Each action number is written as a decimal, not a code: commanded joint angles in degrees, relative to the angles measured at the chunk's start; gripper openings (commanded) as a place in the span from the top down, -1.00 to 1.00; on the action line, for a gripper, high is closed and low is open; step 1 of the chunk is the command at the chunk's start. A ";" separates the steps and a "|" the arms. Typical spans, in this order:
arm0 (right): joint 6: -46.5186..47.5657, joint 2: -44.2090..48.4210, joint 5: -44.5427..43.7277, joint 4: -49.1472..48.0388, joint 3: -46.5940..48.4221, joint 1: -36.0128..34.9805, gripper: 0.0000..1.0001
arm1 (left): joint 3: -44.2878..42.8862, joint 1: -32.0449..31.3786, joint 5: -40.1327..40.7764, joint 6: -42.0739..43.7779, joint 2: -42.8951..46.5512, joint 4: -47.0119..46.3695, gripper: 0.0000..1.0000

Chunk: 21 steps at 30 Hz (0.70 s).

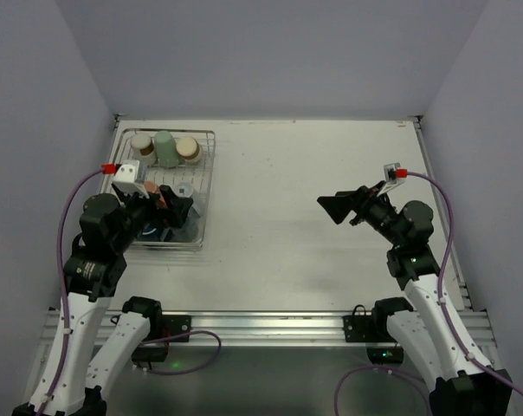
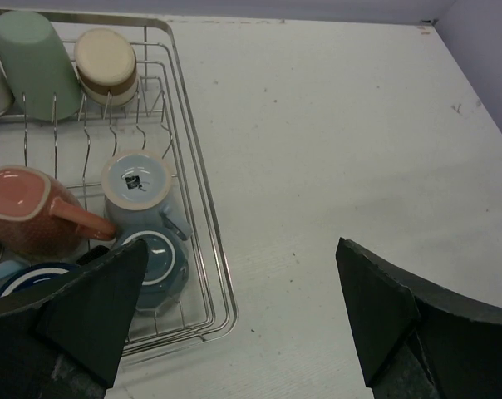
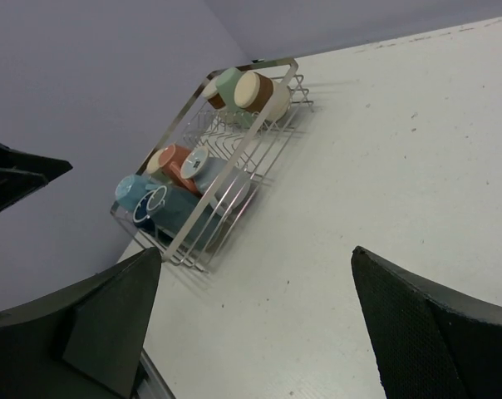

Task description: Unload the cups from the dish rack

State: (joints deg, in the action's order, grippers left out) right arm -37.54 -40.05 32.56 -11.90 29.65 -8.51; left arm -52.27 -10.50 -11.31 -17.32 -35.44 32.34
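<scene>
Left end effector (image 2: 241, 249) and right end effector (image 3: 256, 253) gape empty; cups (image 2: 135, 184) occupy dish rack (image 2: 197, 166).

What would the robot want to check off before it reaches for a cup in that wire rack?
1. Left gripper open and empty: ok.
2. Right gripper open and empty: ok.
3. Cups in the dish rack to grab: ok; light blue mug sits upside down.
4. Salmon-pink mug upright: not ok, sits upside down.
5. Bare table beside the rack for setting down: ok.
6. Cups hidden beneath the left arm: cannot tell.
</scene>
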 commanded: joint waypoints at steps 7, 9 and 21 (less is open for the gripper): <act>-0.25 -0.64 -0.12 -2.25 -0.12 -0.19 -0.98 | -0.73 0.39 7.18 0.27 -1.12 10.55 -1.00; -0.25 -0.82 -0.12 -2.25 -0.03 -0.19 -0.98 | -0.73 0.39 7.97 0.27 -2.78 11.78 -1.00; 1.85 -3.71 0.32 -0.58 1.37 -2.12 -0.98 | 0.15 0.22 4.55 1.94 -13.16 8.89 -1.00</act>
State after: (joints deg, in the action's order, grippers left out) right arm -37.15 -43.09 32.53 -11.84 29.54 -9.89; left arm -51.86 -10.50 -4.60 -16.84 -48.05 41.95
